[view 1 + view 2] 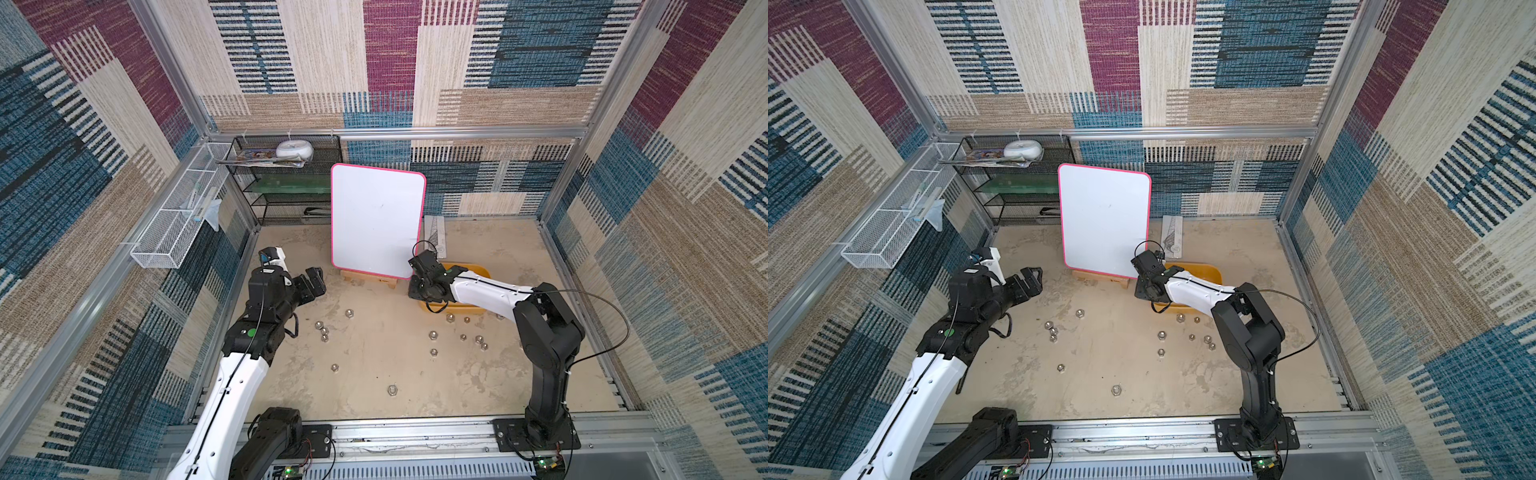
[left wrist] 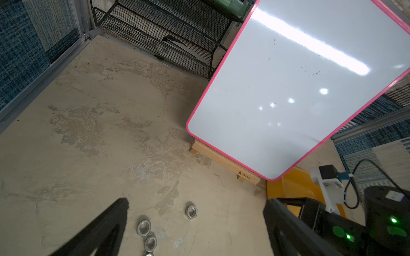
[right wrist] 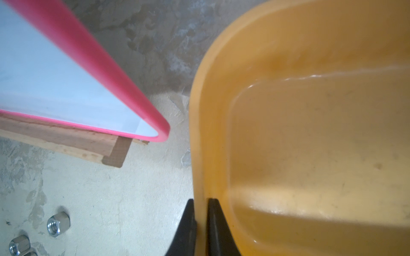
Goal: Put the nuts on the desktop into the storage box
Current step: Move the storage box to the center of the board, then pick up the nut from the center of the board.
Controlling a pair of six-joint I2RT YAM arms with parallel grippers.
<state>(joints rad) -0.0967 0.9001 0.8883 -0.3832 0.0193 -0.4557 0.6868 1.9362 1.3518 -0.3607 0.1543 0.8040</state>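
pink-rimmed whiteboard just beside storage box

- storage box: plain mustard yellow
- nuts: shiny silver
- surface: sandy beige, mottled with darker patches
- whiteboard: white face, pink rim
- shelf rack: black mesh
- basket: white wire mesh
- walls: patchwork of blue, maroon and beige, some striped
- arms: black joints, white links

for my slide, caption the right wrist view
The right gripper shut on the storage box rim, beside the whiteboard.
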